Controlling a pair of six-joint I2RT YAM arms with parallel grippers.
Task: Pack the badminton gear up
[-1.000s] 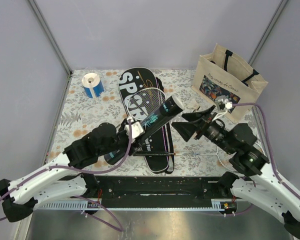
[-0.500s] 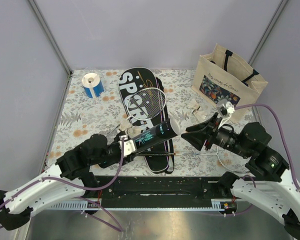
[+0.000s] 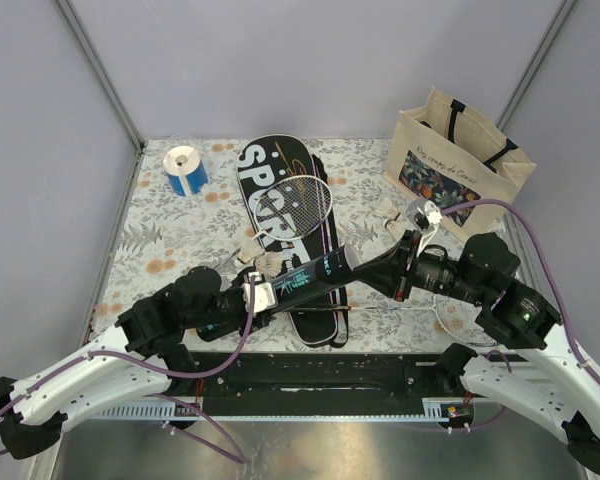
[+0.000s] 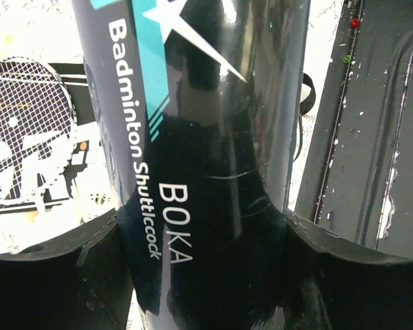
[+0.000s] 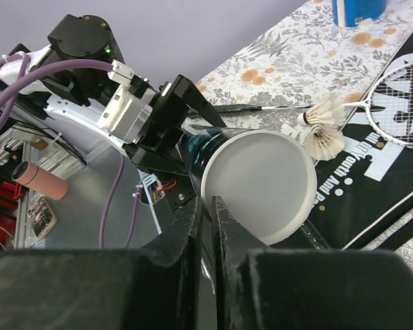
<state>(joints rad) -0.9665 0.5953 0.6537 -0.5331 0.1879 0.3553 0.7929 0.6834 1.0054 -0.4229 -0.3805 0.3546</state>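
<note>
Right tool (image 3: pixel 366 267) now on tube (image 3: pixel 315 275) rim

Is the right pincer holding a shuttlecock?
No, the right pincer pinches the white end rim of the tube, while two shuttlecocks lie loose beyond it.

The top camera looked down from above the near edge onto the whole table (image 3: pixel 170 235). The left wrist camera sat tight against the black tube (image 4: pixel 220 137); the right wrist camera faced its end closely. All shared that tube.
</note>
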